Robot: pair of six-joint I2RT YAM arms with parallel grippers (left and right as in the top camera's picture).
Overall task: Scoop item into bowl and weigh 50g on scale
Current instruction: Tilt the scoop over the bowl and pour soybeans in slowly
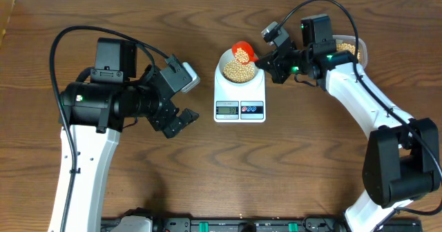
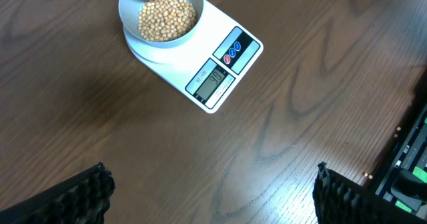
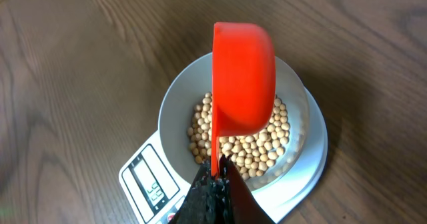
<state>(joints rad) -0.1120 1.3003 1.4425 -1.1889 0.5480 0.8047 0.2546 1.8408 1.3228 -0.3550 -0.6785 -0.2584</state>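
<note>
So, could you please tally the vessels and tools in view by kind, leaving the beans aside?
Bowls: 1, the small round pale bluish-white bowl.
Scales: 1, the white rectangular digital kitchen scale.
Scoops: 1, the red plastic scoop.
Tubs: 1, the clear rounded plastic tub.
Total: 4.

The scale (image 1: 222, 97) sits mid-tabletop (image 1: 276, 163), display toward 6 o'clock. The bowl (image 1: 222, 65) stands on its 12 o'clock half, beans (image 1: 239, 72) inside. A scoop (image 1: 243, 52) hangs over the bowl's 1 o'clock rim, gripped from 3 o'clock by the right hand (image 3: 217, 177). The left hand (image 1: 181, 120) hovers at the scale's 8 o'clock, apart.
</note>
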